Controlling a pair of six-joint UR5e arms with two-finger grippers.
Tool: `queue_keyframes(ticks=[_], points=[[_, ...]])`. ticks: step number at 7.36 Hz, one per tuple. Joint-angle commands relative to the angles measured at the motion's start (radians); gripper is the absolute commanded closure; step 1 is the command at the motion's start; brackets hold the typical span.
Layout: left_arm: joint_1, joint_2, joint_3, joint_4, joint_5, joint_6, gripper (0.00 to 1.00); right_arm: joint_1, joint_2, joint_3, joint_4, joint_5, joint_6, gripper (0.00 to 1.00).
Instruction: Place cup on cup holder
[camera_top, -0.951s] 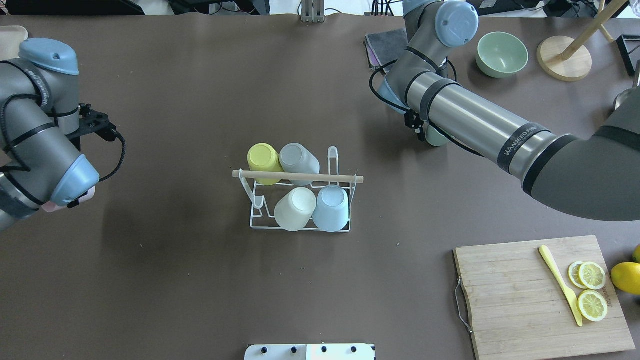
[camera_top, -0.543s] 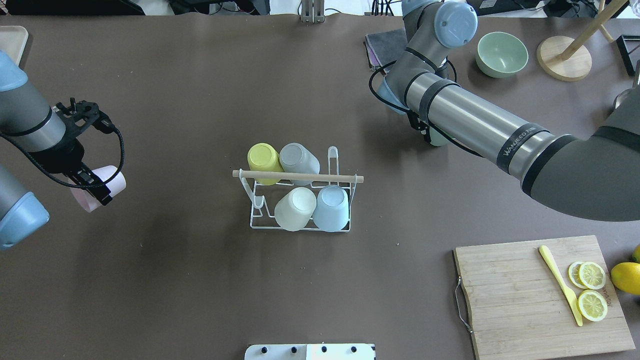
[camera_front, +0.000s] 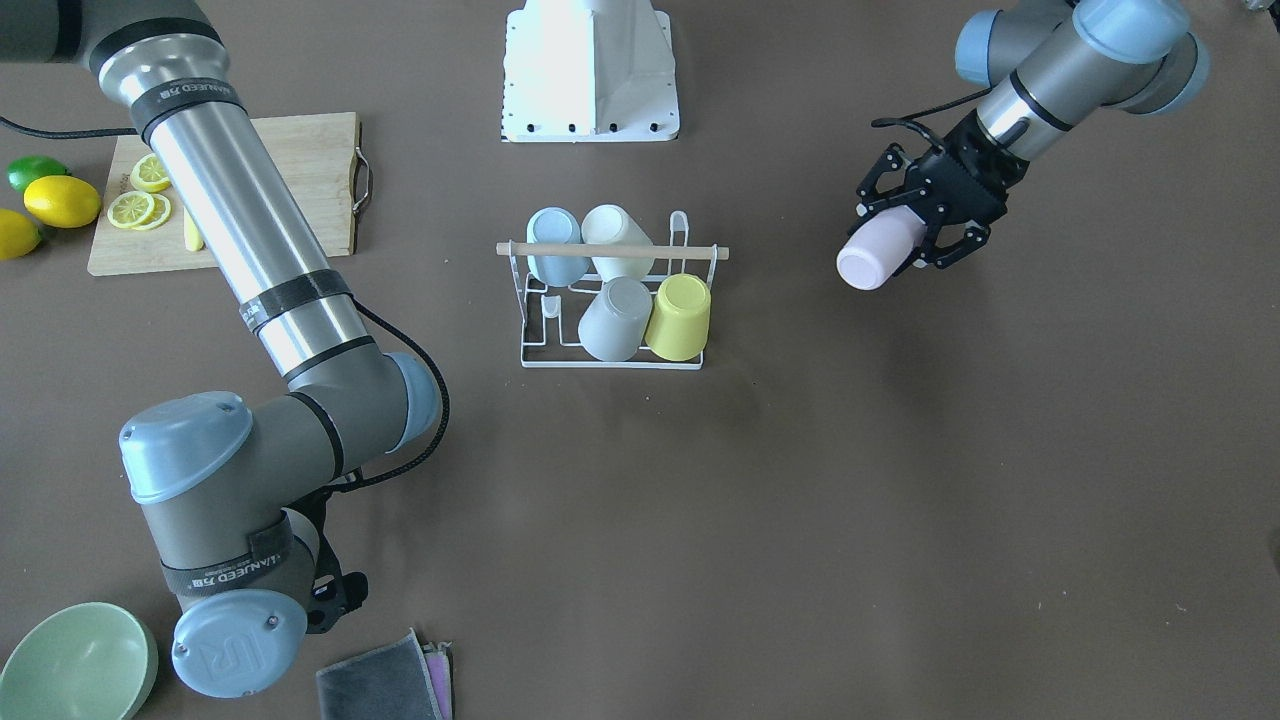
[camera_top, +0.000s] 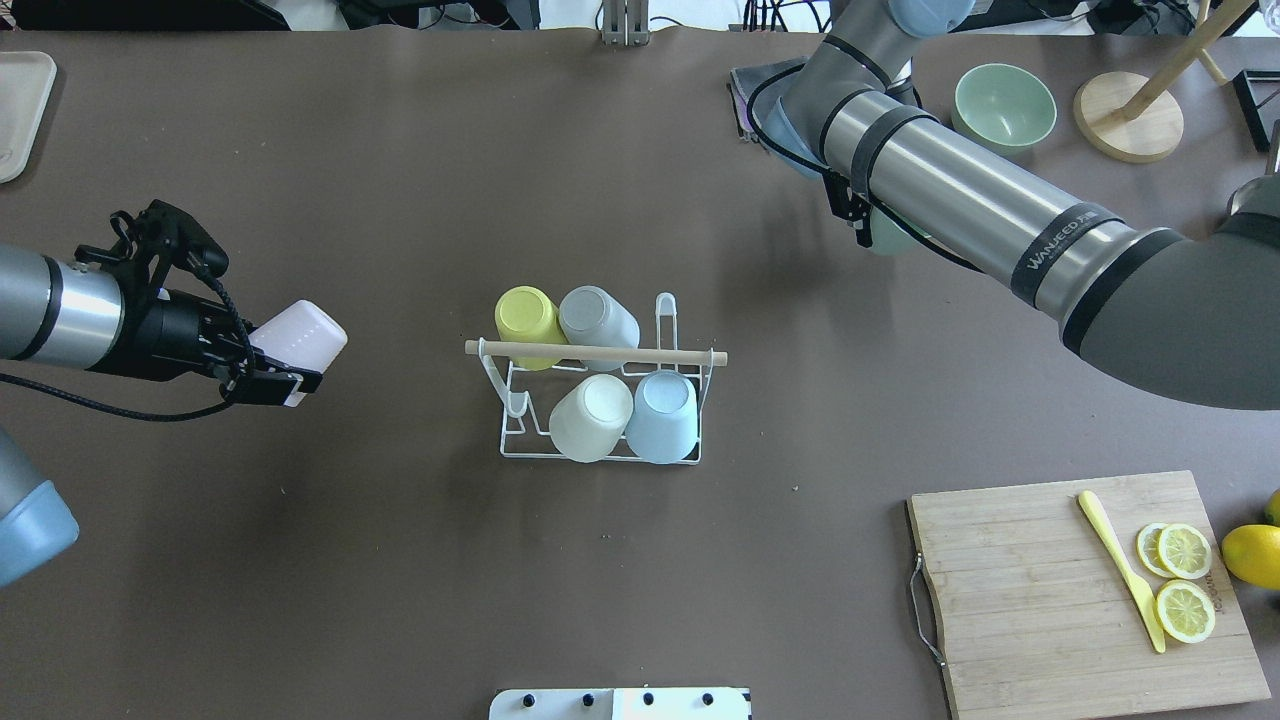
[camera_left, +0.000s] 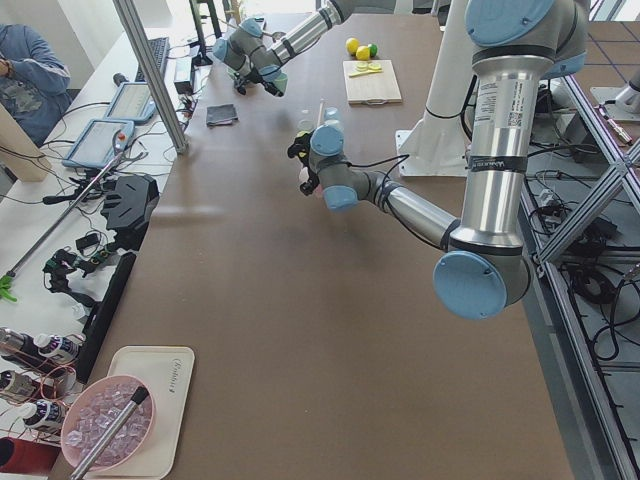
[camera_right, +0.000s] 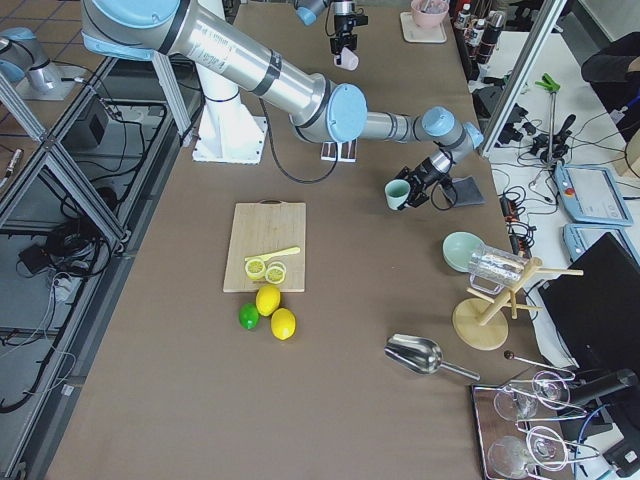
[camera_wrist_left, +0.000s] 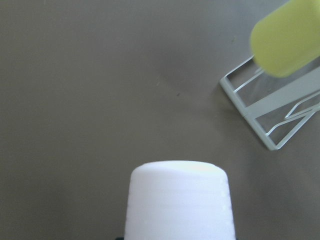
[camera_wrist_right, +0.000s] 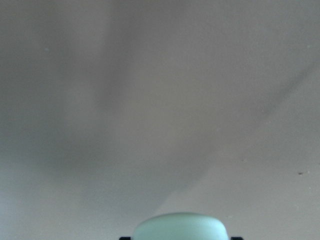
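Note:
The cup holder (camera_top: 597, 353), a white wire rack with a wooden rod on top, stands mid-table with yellow (camera_top: 525, 312), grey (camera_top: 597, 314), cream (camera_top: 590, 417) and blue (camera_top: 664, 415) cups on its pegs. My left gripper (camera_top: 288, 358) is shut on a pale pink cup (camera_top: 302, 333), held on its side above the table, left of the rack, base toward it. It also shows in the front view (camera_front: 878, 252). My right gripper (camera_right: 413, 186) is shut on a light green cup (camera_right: 397, 194) at the far right, mostly hidden under the arm from overhead.
A cutting board (camera_top: 1060, 600) with lemon slices and a yellow knife lies front right. A green bowl (camera_top: 1003, 107), a wooden stand (camera_top: 1128, 115) and folded cloths (camera_top: 770, 90) sit at the far right. A beige tray (camera_top: 20, 105) is far left.
My left arm has swung out and carried the pink cup to the right, toward the rack, turning it sideways. My right gripper has closed on the green cup and risen a little.

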Motion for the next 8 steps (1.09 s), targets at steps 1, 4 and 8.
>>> queue_keyframes(ticks=[1,4,8], points=[[0.200,0.055,-0.031,-0.364,0.402,-0.053,0.73,0.047,-0.012,0.145,-0.017,0.025,0.001,1.00],[0.399,0.037,-0.045,-0.511,0.854,-0.005,0.70,0.101,-0.108,0.411,0.082,0.066,0.140,1.00],[0.682,-0.096,0.000,-0.531,1.295,0.155,0.70,0.108,-0.254,0.782,0.263,0.062,0.406,1.00]])
